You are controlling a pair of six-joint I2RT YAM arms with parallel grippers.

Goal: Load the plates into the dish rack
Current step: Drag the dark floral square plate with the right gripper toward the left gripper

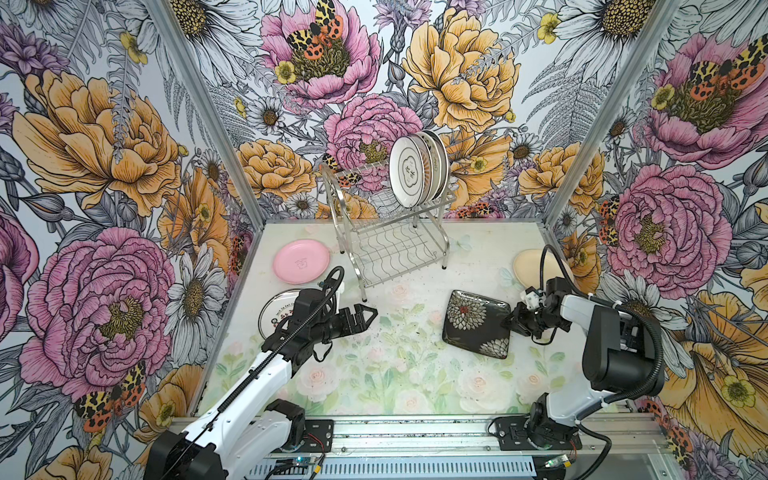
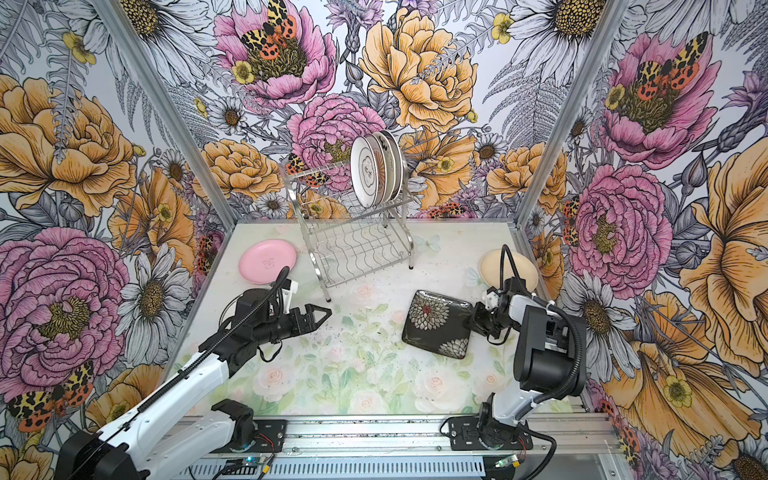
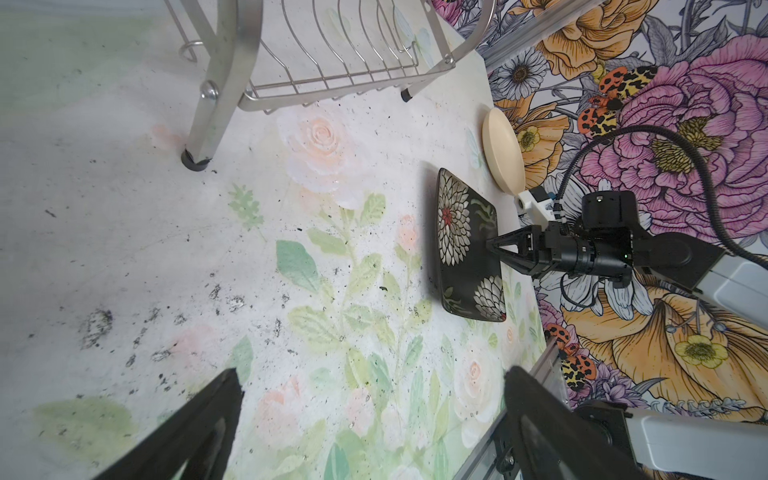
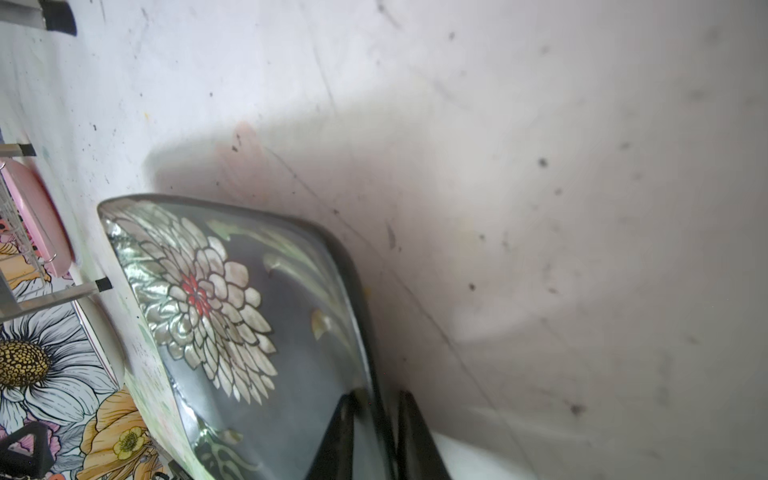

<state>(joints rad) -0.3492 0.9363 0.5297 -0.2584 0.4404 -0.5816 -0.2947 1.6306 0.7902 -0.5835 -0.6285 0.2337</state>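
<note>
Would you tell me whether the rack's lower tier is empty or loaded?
Empty: the lower tier shows only bare wires; the racked plates stand above it.

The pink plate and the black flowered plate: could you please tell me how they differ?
The pink plate is round and pink; the black plate is square with white flowers. The pink plate lies untouched, while the right gripper pinches the black plate's edge between its fingers. Neither is in the dish rack yet.

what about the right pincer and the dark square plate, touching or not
Touching. In the right wrist view the right pincer straddles the rim of the dark square plate, a finger against each face, no gap.
</note>
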